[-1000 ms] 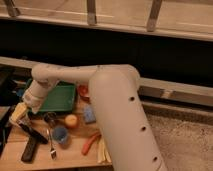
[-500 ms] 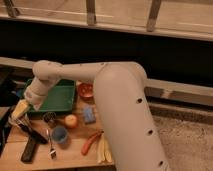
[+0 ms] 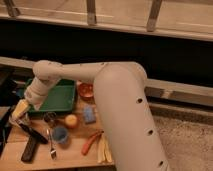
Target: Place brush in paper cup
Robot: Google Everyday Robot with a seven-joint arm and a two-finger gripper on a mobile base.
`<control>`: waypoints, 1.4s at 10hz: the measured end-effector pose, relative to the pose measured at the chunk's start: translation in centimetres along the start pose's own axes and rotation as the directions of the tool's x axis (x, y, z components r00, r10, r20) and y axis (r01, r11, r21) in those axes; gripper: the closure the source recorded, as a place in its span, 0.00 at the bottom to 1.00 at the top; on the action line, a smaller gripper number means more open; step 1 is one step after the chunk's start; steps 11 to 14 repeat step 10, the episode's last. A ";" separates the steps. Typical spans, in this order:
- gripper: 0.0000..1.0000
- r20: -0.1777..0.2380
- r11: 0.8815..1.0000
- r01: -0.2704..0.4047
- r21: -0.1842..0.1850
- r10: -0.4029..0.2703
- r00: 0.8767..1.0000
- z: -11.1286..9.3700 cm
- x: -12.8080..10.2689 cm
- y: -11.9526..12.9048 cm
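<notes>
The brush [image 3: 34,133], a slim black stick, lies slanted on the wooden table at the left, apart from the gripper. A pale off-white shape [image 3: 21,108] at the table's left edge is my gripper's fingers. My gripper [image 3: 26,104] is at the end of the white arm, above and to the left of the brush.
A green tray [image 3: 60,97] and a red bowl [image 3: 86,90] stand behind. Near the brush are a metal cup [image 3: 49,119], a blue cup [image 3: 60,134], a fork [image 3: 52,148] and a flat black block [image 3: 29,149]. An orange ball [image 3: 71,121], a blue sponge [image 3: 89,115], an orange stick-shaped thing [image 3: 90,142] and a banana [image 3: 103,150] lie to the right.
The wrist and the pale shape have shifted only slightly upward. The brush and the other things have not moved.
</notes>
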State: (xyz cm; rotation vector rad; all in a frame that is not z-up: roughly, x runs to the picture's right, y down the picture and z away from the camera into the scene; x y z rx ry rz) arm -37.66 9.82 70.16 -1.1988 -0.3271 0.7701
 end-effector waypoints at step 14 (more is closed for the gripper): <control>0.29 0.180 0.963 -0.140 0.229 0.099 0.979 -13.2 0.0 -0.3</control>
